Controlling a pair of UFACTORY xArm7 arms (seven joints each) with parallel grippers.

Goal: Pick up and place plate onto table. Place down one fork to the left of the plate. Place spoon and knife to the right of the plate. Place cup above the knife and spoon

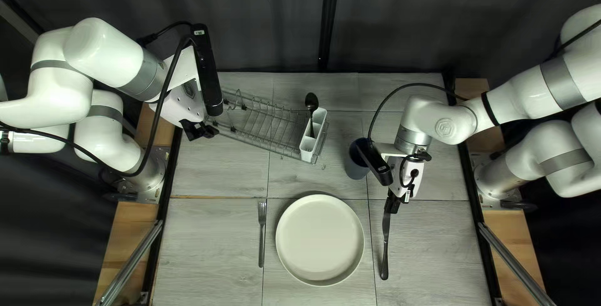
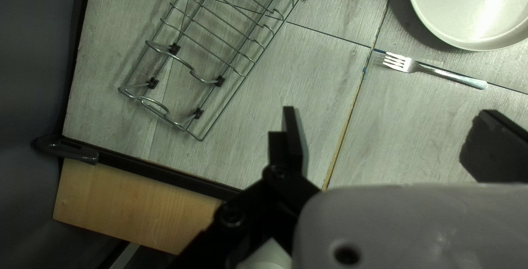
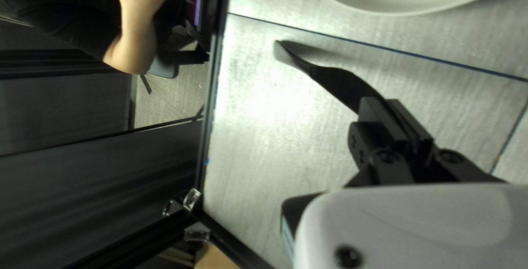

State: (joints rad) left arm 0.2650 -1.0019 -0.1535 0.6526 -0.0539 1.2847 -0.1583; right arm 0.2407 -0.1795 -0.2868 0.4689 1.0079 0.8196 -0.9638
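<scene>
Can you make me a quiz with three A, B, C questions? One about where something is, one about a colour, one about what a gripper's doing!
1. Where is the fork?
A) on the plate
B) under the plate
C) left of the plate

2. What colour is the plate?
A) red
B) cream
C) green

3. What is the right gripper holding?
A) the knife
B) the fork
C) nothing

1: C, seen in the top left view.
2: B, its whole top is pale cream.
3: A, its fingers pinch it.

fork (image 1: 261, 237) left of plate (image 1: 320, 240), knife (image 1: 385, 253) right, cup (image 1: 355, 167) seemingly behind
</scene>
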